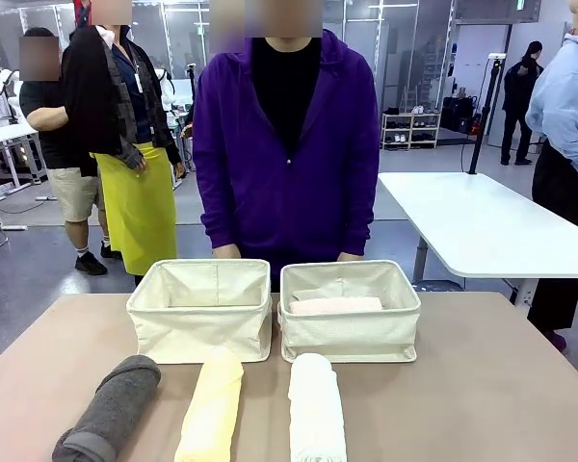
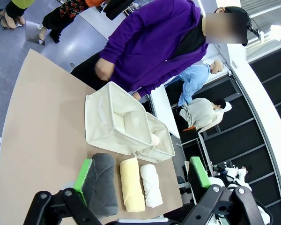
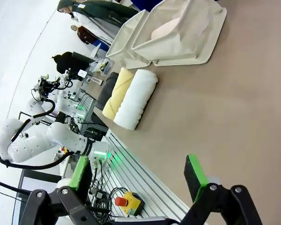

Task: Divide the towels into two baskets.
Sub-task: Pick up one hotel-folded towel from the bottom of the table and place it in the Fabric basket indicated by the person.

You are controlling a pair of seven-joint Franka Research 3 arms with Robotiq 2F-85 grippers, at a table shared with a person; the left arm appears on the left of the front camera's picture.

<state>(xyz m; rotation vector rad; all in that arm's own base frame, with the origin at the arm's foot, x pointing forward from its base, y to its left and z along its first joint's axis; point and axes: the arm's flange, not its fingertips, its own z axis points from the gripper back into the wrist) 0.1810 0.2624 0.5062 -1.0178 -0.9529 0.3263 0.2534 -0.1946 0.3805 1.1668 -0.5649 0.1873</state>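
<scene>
Three rolled towels lie side by side at the table's near edge: dark grey (image 1: 111,409), pale yellow (image 1: 212,404) and white (image 1: 316,409). Behind them stand two cream canvas baskets. The left basket (image 1: 200,332) holds nothing that I can see, and a pale pink towel (image 1: 335,305) lies in the right basket (image 1: 349,337). My left gripper (image 2: 141,176) hangs open high above the grey (image 2: 103,183), yellow (image 2: 131,183) and white (image 2: 151,185) rolls. The right gripper (image 3: 136,173) is open too, over bare tabletop, well away from the white towel (image 3: 136,98) and the pink towel (image 3: 166,30).
A person in a purple hoodie (image 1: 287,144) stands close behind the baskets, hands low at the far table edge. A white table (image 1: 482,226) is off to the back right. In the right wrist view a box with a red button (image 3: 126,201) sits below the table's near edge.
</scene>
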